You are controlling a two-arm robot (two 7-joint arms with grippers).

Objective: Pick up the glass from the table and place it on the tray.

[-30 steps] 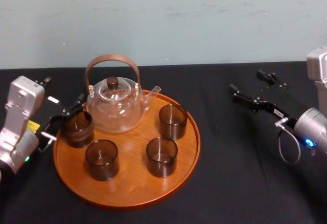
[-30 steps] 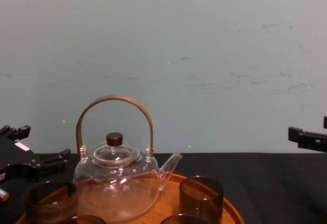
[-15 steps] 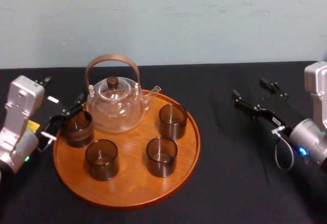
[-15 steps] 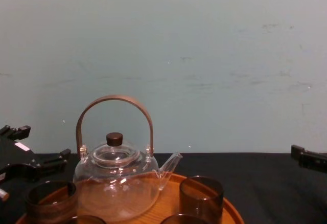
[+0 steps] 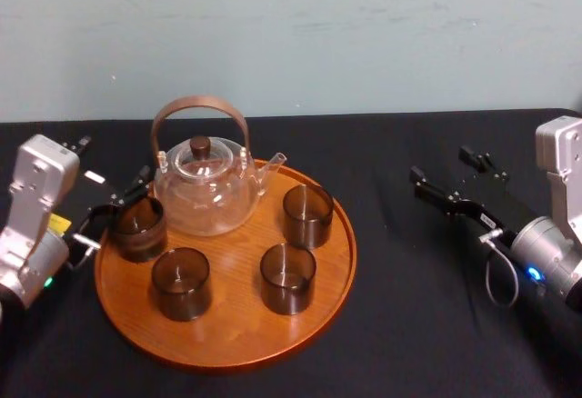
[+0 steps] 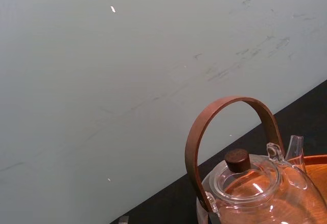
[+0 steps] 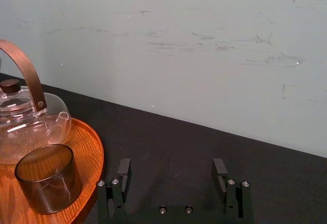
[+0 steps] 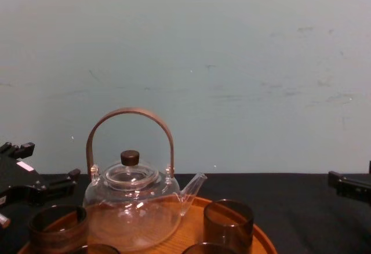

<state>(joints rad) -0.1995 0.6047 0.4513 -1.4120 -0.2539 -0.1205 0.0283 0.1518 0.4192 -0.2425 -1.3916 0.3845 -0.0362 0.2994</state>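
Note:
Several smoky brown glasses stand on the round wooden tray (image 5: 232, 325): one at its left edge (image 5: 138, 228), one at the front left (image 5: 181, 283), one at the front right (image 5: 288, 277) and one at the back right (image 5: 307, 215). My left gripper (image 5: 109, 164) hovers open at the tray's left edge, just behind the left glass, with nothing between its fingers (image 8: 58, 184). My right gripper (image 5: 443, 166) is open over the black cloth, well to the right of the tray. In the right wrist view its fingers (image 7: 124, 173) stand wide apart, with the back right glass (image 7: 47, 177) off to one side.
A clear glass teapot (image 5: 205, 189) with a brown hoop handle sits at the back left of the tray, close to the left gripper. Black cloth (image 5: 409, 307) covers the table. A pale wall runs behind the table's far edge.
My right gripper has sunk lower and drawn back a little toward the right, still open. The left gripper, glasses and teapot have not moved.

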